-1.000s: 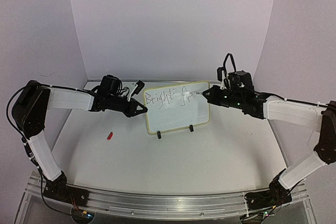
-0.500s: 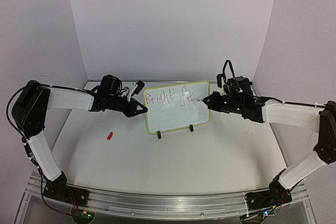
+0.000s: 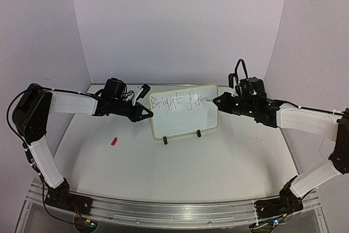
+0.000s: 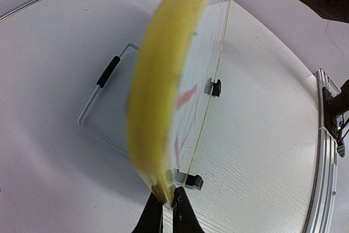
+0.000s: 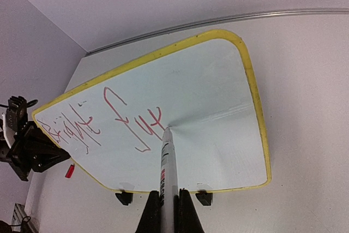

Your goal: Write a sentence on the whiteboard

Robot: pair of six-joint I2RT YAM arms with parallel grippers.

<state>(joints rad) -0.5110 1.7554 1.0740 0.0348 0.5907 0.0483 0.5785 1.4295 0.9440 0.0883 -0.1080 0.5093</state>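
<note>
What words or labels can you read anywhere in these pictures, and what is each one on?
"Bright": handwriting at the left of the top line on the whiteboard.
"fut": an unfinished word just right of it on the same board; it is scrawled, so this is a rough reading.
Print on the marker barrel: too small to read.

whiteboard on table, sentence on it, cap front-left
</note>
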